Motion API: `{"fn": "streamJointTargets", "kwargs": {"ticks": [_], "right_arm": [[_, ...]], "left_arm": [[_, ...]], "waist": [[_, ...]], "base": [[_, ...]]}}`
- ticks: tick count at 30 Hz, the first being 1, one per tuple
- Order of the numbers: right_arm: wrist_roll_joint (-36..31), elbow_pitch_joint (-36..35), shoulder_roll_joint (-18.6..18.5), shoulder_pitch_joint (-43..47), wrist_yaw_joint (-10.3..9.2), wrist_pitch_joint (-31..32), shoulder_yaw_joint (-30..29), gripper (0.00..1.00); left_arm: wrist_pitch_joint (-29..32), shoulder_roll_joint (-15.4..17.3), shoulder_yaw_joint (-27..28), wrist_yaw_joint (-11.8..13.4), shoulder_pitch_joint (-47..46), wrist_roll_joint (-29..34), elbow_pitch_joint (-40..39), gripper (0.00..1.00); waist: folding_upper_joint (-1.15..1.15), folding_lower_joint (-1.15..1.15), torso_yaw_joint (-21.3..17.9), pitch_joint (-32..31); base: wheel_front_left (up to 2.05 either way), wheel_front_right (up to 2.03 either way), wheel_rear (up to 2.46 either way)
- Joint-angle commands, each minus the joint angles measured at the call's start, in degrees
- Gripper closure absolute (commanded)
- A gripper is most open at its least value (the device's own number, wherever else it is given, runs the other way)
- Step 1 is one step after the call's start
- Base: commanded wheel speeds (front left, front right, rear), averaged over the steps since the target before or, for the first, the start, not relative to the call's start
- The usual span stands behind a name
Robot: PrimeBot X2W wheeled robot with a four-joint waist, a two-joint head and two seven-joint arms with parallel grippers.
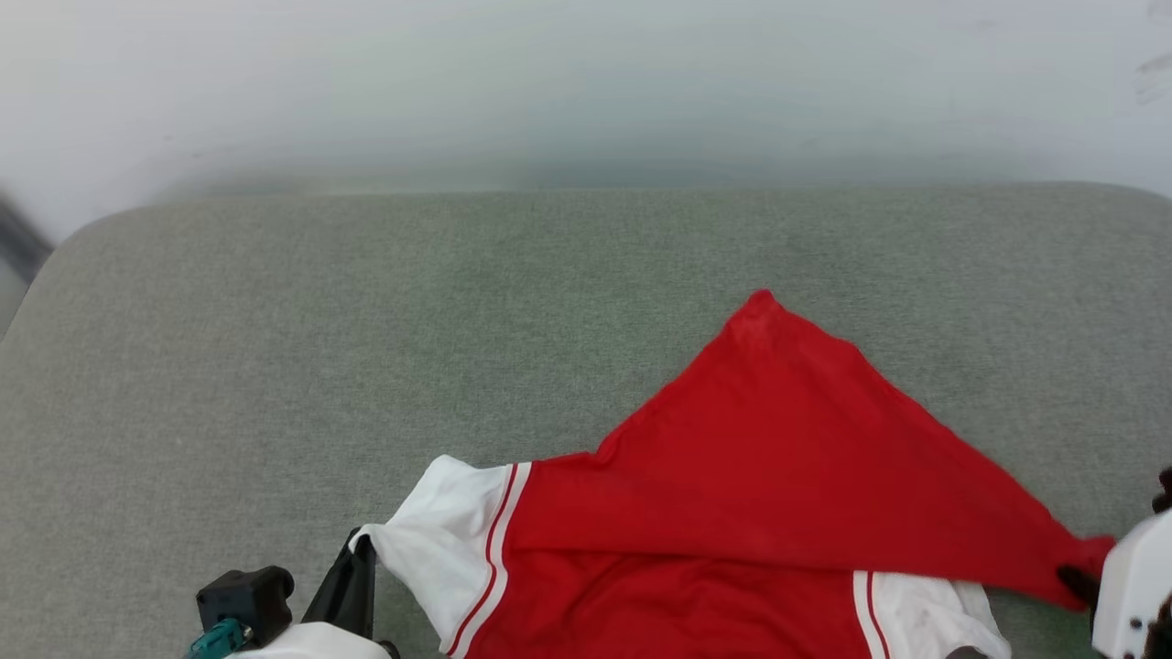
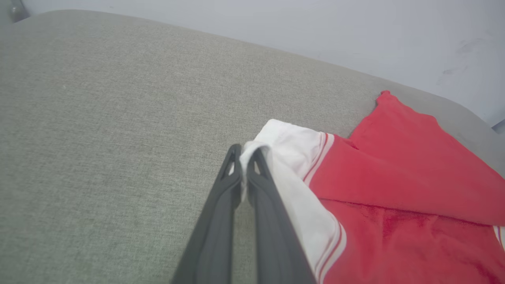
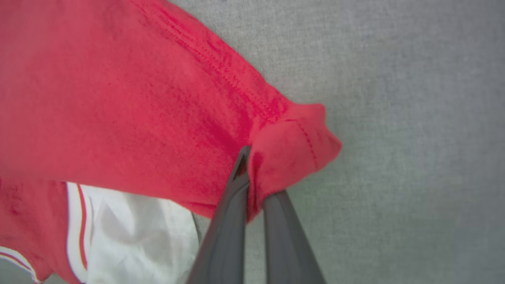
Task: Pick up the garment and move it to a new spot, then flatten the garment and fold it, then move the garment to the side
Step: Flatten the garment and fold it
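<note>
The shirt [image 1: 732, 458] is lying near the front edge of the grey cushion [image 1: 366, 320], one red flap folded across it. The left fingers [image 2: 221, 221] are pinching the white sleeve [image 2: 292, 146] and the right fingers [image 3: 229, 228] are clamping a red hem corner [image 3: 296, 146], probably to draw the cloth taut for flattening.

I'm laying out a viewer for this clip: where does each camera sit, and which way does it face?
Head view: on the head, facing forward and down at the garment on the grey cushion; left gripper lower left, right gripper far right.
Left wrist view: on that wrist, along its fingers, shut on the white sleeve.
Right wrist view: on that wrist, along its fingers, shut on a red corner.
Head and left wrist views share the pale wall.
</note>
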Motion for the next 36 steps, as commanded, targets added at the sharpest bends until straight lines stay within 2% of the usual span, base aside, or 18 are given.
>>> {"fn": "streamJointTargets", "kwargs": {"ticks": [1, 6, 9, 10, 11, 14, 18, 22, 26, 29, 30, 31, 33, 34, 35, 36], "right_arm": [[-0.03, -1.51, 1.14, 3.34, -0.04, -0.39, -1.63, 1.00], [-2.01, -8.26, 7.45, 16.57, -0.04, 0.44, -9.10, 1.00], [-3.34, -12.32, 12.75, 22.10, -0.04, 0.52, -12.40, 1.00], [-3.73, -13.72, 14.42, 23.43, -0.03, -0.19, -13.26, 0.69], [-4.39, -15.05, 15.65, 24.27, -0.04, -1.46, -14.21, 0.00], [-5.79, -18.40, 19.26, 25.43, -0.03, -7.35, -16.22, 0.00], [-7.38, -21.00, 21.01, 23.41, -0.03, -18.82, -16.69, 0.00], [-8.27, -20.49, 20.56, 18.94, -0.03, -28.74, -16.26, 0.00], [-7.30, -16.51, 18.00, 11.74, -0.03, -32.17, -14.65, 0.00], [-6.71, -13.81, 16.21, 7.73, -0.03, -31.30, -13.14, 0.00], [-6.25, -11.60, 13.87, 3.24, -0.03, -28.97, -10.91, 0.00], [-6.25, -11.60, 13.87, 3.24, -0.03, -28.97, -10.91, 0.00], [-5.39, -9.64, 10.95, -1.26, -0.03, -24.73, -7.79, 0.00], [-3.15, -6.77, 4.79, -9.36, -0.03, -13.09, -0.85, 0.00], [-2.68, -6.58, 3.29, -11.36, -0.03, -10.19, 0.90, 0.00], [-1.33, -6.29, 1.15, -14.88, -0.03, -4.54, 4.32, 0.00]], "left_arm": [[0.13, 0.30, 0.29, 0.29, 0.80, -0.40, 0.33, 1.00], [0.38, 1.18, 1.12, 0.20, 2.13, -1.31, 1.66, 1.00], [0.40, 1.52, 1.39, 0.24, 2.49, -1.52, 2.19, 1.00], [0.37, 1.61, 1.43, 0.25, 2.51, -1.56, 2.20, 1.00], [0.41, 1.72, 1.45, 0.28, 2.47, -1.58, 2.18, 1.00], [0.64, 1.84, 1.32, 0.32, 2.14, -1.63, 2.00, 1.00], [0.46, 1.86, 1.27, 0.29, 1.57, -1.70, 1.96, 1.00], [0.40, 1.68, 0.94, 0.41, 0.55, -1.23, 1.42, 1.00], [0.61, 1.23, -0.01, 0.48, -1.14, -0.45, 0.15, 1.00], [0.55, 0.94, -0.50, 0.28, -2.48, -0.03, -0.46, 1.00], [0.26, 0.44, -1.02, 0.07, -3.89, 0.45, -1.00, 1.00], [0.26, 0.44, -1.02, 0.07, -3.89, 0.45, -1.00, 1.00], [-0.01, -0.06, -1.62, -0.04, -5.28, 0.93, -1.38, 1.00], [-0.87, -1.09, -2.66, -0.69, -8.34, 1.80, -1.87, 1.00], [-1.13, -1.40, -2.86, -0.93, -9.05, 1.89, -1.93, 1.00], [-1.58, -1.96, -3.40, -1.14, -10.29, 2.33, -1.94, 1.00]], "waist": [[0.00, 0.02, -1.54, -1.56], [0.00, 0.02, -2.14, -2.89], [0.00, 0.02, -2.30, -2.93], [0.00, 0.02, -2.35, -2.88], [0.00, 0.02, -2.38, -2.87], [0.00, 0.02, -2.46, -2.83], [0.00, 0.02, -2.51, -2.75], [0.00, 0.02, -2.34, -2.23], [0.00, 0.02, -1.44, -0.28], [0.00, 0.02, -0.74, 1.33], [0.00, 0.02, 0.04, 3.24], [0.00, 0.02, 0.04, 3.24], [0.00, 0.02, 0.88, 5.03], [0.00, 0.02, 2.94, 8.57], [0.00, 0.02, 3.42, 9.40], [0.00, 0.02, 4.25, 10.82]], "base": [[0.00, 0.00, 0.00], [0.00, 0.00, 0.00], [0.00, 0.00, 0.00], [0.00, 0.00, 0.00], [0.00, 0.00, 0.00], [0.00, 0.00, 0.00], [0.00, 0.00, 0.00], [0.00, 0.00, 0.00], [0.00, 0.00, 0.00], [0.00, 0.00, 0.00], [0.00, 0.00, 0.00], [0.00, 0.00, 0.00], [0.00, 0.00, 0.00], [0.00, 0.00, 0.00], [0.00, 0.00, 0.00], [0.00, 0.00, 0.00]]}}
